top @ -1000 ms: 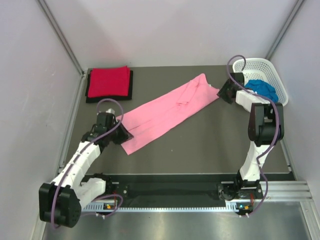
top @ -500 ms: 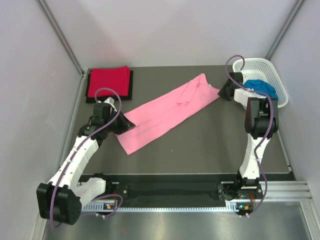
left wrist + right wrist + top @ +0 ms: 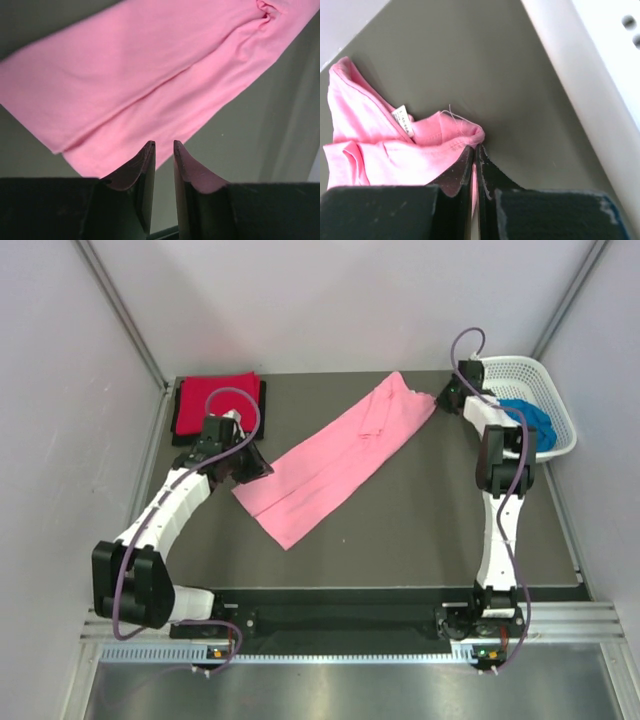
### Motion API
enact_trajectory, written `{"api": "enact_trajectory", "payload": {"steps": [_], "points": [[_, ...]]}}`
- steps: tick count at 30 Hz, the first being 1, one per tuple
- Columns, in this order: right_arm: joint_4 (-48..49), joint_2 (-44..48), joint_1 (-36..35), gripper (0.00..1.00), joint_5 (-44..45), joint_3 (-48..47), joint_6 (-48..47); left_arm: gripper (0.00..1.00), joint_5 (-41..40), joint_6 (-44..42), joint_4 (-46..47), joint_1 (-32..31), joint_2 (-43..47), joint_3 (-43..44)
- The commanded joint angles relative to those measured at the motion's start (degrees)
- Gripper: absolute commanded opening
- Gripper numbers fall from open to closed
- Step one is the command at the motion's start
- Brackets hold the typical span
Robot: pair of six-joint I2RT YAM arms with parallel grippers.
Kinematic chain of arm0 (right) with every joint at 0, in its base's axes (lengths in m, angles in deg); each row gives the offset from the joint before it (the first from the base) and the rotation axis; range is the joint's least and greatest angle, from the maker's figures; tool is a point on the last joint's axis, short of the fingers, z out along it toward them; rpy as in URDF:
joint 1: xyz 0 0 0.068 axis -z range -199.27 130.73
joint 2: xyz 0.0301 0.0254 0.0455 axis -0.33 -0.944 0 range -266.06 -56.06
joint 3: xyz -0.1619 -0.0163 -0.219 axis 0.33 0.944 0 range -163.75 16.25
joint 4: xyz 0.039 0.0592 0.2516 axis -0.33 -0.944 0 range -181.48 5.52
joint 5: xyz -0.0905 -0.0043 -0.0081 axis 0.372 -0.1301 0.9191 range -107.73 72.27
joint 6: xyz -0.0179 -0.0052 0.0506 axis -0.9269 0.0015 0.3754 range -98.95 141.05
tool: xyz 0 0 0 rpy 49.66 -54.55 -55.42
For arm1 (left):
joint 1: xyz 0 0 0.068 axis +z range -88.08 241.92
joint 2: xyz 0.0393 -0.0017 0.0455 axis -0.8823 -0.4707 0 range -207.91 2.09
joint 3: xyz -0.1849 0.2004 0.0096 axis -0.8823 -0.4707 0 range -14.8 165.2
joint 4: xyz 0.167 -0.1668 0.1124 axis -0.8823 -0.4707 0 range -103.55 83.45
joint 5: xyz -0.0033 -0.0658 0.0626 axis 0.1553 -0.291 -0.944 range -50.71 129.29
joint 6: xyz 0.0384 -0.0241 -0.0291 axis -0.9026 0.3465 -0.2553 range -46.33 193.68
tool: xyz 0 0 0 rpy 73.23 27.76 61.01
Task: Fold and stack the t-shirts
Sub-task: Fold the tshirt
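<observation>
The light pink t-shirt (image 3: 340,455) lies on the table as a long folded strip, running from front left to back right. At its back right corner my right gripper (image 3: 443,398) is shut on the hem (image 3: 455,137), and pink cloth shows between the closed jaws of that gripper (image 3: 476,146). My left gripper (image 3: 258,468) hovers over the strip's left end. Its jaws (image 3: 163,145) stand a narrow gap apart with pink cloth and table showing between them, and the pink cloth (image 3: 140,65) lies just beyond the tips. A folded red shirt (image 3: 213,403) rests on a black one (image 3: 262,400) at the back left.
A white lattice basket (image 3: 520,368) stands at the back right with a bright blue shirt (image 3: 530,420) in it, close behind my right wrist. Grey walls enclose the dark table (image 3: 420,520) on three sides. The left forearm crosses in front of the red and black stack.
The right gripper closed on the pink shirt's corner and moved toward the back. The left arm swung back, and the pink strip shifted with the right gripper.
</observation>
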State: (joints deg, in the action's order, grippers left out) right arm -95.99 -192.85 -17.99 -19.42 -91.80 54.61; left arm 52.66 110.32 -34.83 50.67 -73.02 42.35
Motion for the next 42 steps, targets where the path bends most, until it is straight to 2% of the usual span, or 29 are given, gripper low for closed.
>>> {"api": "enact_trajectory", "payload": {"steps": [1, 3, 4, 6, 7, 11, 14, 15, 17, 18, 19, 21, 23, 25, 28, 30, 34, 39, 42], "points": [[-4.2, -5.7, 1.0, 0.0, -1.6, -13.6, -2.0, 0.27, -2.6, -5.2, -1.2, 0.5, -2.7, 4.5], [-5.9, -6.6, 1.2, 0.03, -1.6, -16.3, -1.3, 0.27, -4.1, -6.8, -2.2, 0.9, -4.9, 6.7], [-6.3, -5.7, 1.2, 0.12, -1.6, -16.0, -0.9, 0.28, -4.3, -7.4, -2.4, 1.7, -5.6, 7.4], [-5.8, -3.1, 1.1, 0.21, -1.2, -13.6, -0.9, 0.28, -3.8, -9.0, -3.2, 2.8, -7.3, 9.8], [-5.4, 0.4, 0.8, 0.33, -1.0, -10.2, -1.1, 0.28, -2.1, -9.5, -3.6, 4.0, -7.8, 10.8], [-9.6, 10.8, 0.0, 0.43, 0.5, -2.5, -0.1, 0.28, 0.7, -14.3, -4.3, 4.8, -8.6, 16.1], [-9.6, 22.3, -0.8, 0.47, 0.0, 10.6, 4.1, 0.29, 1.4, -15.3, -4.5, 5.3, -9.2, 16.7], [-9.2, 28.4, -1.3, 0.47, -0.2, 18.7, 5.4, 0.3, 2.7, -14.9, -3.0, 5.5, -9.3, 16.1], [-9.2, 34.3, -4.7, 0.47, -0.5, 27.1, 10.5, 0.29, 8.7, -13.3, -0.7, 6.2, -9.8, 12.9], [-7.4, 37.2, -5.8, 0.47, -1.5, 35.6, 12.4, 0.29, 10.8, -12.7, 0.0, 6.8, -10.1, 11.9], [-6.3, 42.7, -7.0, 0.46, -1.8, 39.7, 14.1, 0.28, 12.6, -12.3, 0.8, 7.1, -10.1, 10.9], [-4.4, 47.6, -12.6, 0.46, -0.3, 49.2, 19.5, 0.28, 14.6, -11.7, 1.5, 7.9, -10.3, 8.1], [-4.3, 55.3, -19.3, 0.46, 1.4, 55.0, 25.6, 0.27, 12.9, -11.9, 4.1, 8.2, -9.8, 4.8], [-1.4, 57.9, -26.9, 0.47, 3.9, 58.9, 31.1, 0.28, 12.4, -12.2, 5.0, 8.3, -10.1, 3.2], [2.0, 58.7, -34.7, 0.47, 4.5, 63.6, 42.0, 0.28, 16.9, -12.2, 4.4, 9.1, -11.4, 2.9], [5.4, 57.4, -42.4, 0.47, 6.0, 64.2, 48.3, 0.28, 18.0, -11.2, 5.7, 9.9, -10.9, 2.0], [9.2, 51.9, -53.6, 0.47, 11.0, 62.1, 55.5, 0.27, 11.6, -11.0, 5.3, 12.5, -8.9, 0.7], [15.3, 43.7, -60.2, 0.47, 12.6, 58.4, 61.6, 0.27, 14.1, -8.7, 7.4, 16.6, -7.6, -1.8], [17.9, 38.8, -62.8, 0.46, 11.9, 56.6, 63.5, 0.27, 14.4, -8.3, 7.8, 16.9, -7.1, -2.6]]}}
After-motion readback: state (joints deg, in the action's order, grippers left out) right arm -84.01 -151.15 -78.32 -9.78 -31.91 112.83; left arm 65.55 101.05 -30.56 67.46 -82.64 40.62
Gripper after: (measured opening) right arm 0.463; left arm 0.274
